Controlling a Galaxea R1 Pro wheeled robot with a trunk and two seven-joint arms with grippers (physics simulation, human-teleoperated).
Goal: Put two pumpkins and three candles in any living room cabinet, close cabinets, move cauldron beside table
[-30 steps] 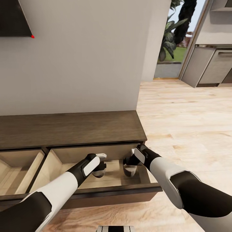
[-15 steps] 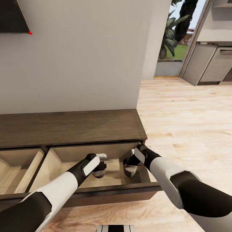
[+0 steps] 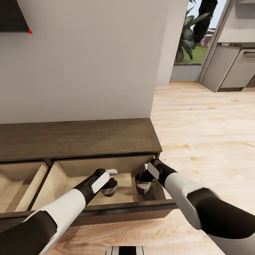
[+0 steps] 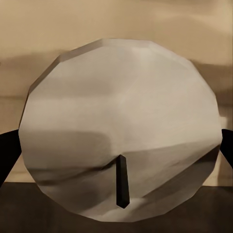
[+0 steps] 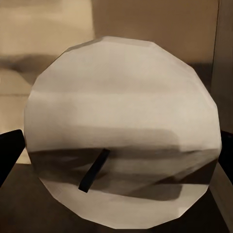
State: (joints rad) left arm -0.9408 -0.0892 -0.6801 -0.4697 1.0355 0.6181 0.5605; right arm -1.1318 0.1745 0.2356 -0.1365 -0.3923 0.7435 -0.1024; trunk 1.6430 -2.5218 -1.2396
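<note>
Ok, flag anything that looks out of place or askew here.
Nothing stands out. Both drawers of the cabinet stand open. Each hand, left hand and right hand, holds an upright pale candle over the right drawer, wick on top. Nothing spilled or damaged.

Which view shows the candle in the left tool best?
The left wrist view: the pale round candle with its dark wick faces the camera. In the head view the left tool largely hides it inside the open drawer.
</note>
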